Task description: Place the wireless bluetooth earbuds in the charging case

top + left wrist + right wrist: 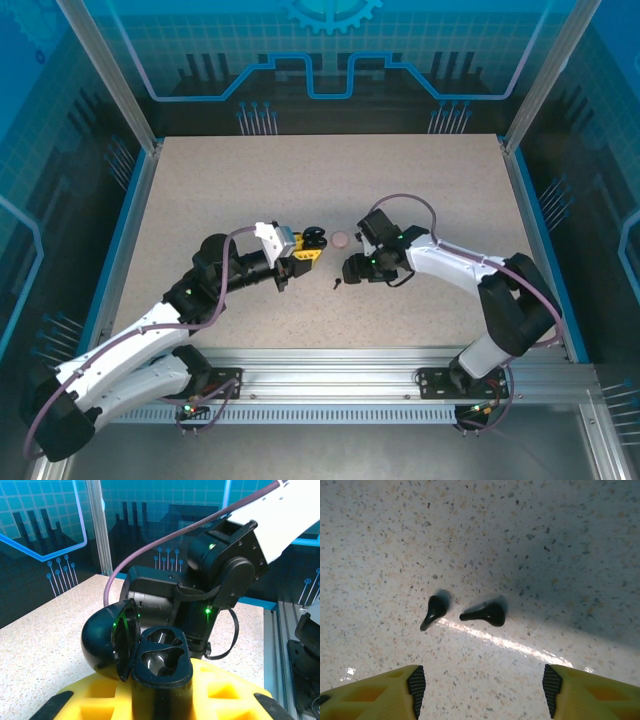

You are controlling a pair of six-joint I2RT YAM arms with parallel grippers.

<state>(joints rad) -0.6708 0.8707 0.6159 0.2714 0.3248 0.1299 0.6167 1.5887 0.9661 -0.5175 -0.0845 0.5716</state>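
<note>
Top external view: the left claw (304, 247) is clenched on the black charging case (314, 238) and holds it near the middle of the bench (200, 180). Just beside the case, towards the right edge, sits a small pink round thing (342, 239). The black earbuds (337, 283) show as one dark speck on the bench, on the near-edge side of the case. The right claw (348, 270) hangs just beside that speck, much nearer than the left one, so you can count on the right arm for the pick.

Left wrist view: the case sits between the yellow fingers (225, 695) with its lid (107, 642) swung open to one side. Both wells (162, 659) look empty. The right arm (225, 565) stands close behind.

Right wrist view: the right claw is released, its pads (416, 685) wide apart with nothing between them. Both earbuds lie flat on the bench ahead of the pads, apart from each other.
- **Crosswise earbud** (487, 614): it sits about midway between the pads. Its long axis runs along the line from pad to pad.
- **Slanted earbud** (435, 611): it lies off towards one pad, its stem angled down at that pad.

For the crosswise one you probably only need to go forward and down. As it lies, though, the pads would close on its ends. Turn the wrist if you want to grip across its narrow width.
</note>
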